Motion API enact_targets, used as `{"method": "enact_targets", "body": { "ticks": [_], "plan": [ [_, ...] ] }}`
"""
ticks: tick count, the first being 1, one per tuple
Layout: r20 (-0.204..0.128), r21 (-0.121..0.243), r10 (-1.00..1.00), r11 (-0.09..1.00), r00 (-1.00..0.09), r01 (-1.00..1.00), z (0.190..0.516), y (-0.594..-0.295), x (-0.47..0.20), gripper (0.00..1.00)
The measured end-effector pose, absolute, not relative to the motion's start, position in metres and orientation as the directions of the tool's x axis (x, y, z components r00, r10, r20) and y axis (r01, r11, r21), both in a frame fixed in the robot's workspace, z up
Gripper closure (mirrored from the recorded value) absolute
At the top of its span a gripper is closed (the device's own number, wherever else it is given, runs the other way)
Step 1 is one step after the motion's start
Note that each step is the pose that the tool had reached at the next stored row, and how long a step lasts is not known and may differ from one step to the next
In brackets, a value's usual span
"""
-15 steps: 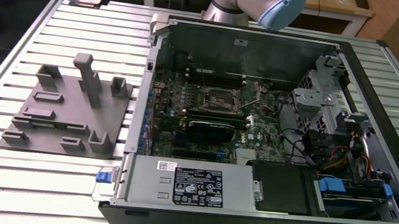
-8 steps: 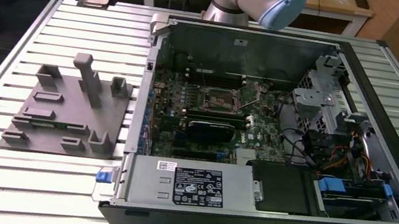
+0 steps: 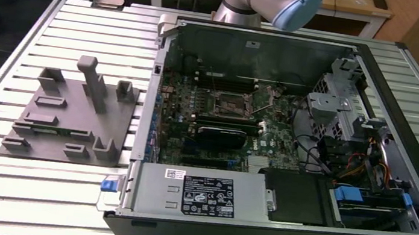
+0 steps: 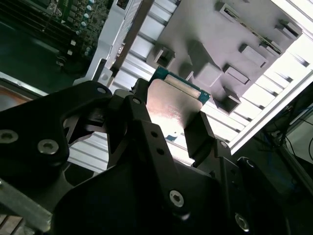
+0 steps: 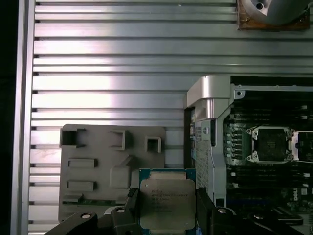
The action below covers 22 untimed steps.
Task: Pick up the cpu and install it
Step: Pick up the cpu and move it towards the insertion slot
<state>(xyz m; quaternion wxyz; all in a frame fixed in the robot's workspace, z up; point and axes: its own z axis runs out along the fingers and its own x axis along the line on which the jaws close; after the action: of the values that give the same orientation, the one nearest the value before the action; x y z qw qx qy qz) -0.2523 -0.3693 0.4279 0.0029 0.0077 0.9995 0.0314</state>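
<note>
Gripper (image 5: 167,204) clamped on the cpu (image 5: 167,198), held above the far part of the slatted table (image 3: 5,66).
Its two black fingers (image 5: 205,209) press on the chip's opposite edges, silver top showing in the first wrist view. Beneath lies the grey holder block (image 3: 72,114), to the exterior view's left of the open computer case (image 3: 409,77). The motherboard socket (image 3: 232,102) sits well apart from the chip.

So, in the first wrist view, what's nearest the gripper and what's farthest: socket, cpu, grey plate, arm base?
1. cpu, clamped in the gripper.
2. grey plate, on the table below it.
3. socket, inside the open case.
4. arm base, on the table beyond the case.
</note>
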Motion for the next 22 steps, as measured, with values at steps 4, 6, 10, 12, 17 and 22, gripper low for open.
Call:
{"method": "enact_targets", "body": {
  "ticks": [4, 6, 10, 12, 17, 22],
  "plan": [
    [-0.005, 0.062, 0.016, 0.998, -1.0, 0.015, 0.427, -0.369, -0.246, 0.46],
    [-0.005, 0.062, 0.016, 0.998, -1.0, 0.015, 0.426, -0.368, -0.243, 0.46],
    [-0.005, 0.062, 0.016, 0.998, -1.0, 0.015, 0.424, -0.368, -0.237, 0.46],
    [-0.004, 0.062, 0.016, 0.998, -1.0, 0.015, 0.423, -0.368, -0.234, 0.46],
    [-0.002, 0.061, 0.016, 0.998, -1.0, 0.015, 0.417, -0.367, -0.223, 0.46],
    [0.0, 0.061, 0.016, 0.998, -1.0, 0.016, 0.413, -0.366, -0.216, 0.46]
  ]
}}
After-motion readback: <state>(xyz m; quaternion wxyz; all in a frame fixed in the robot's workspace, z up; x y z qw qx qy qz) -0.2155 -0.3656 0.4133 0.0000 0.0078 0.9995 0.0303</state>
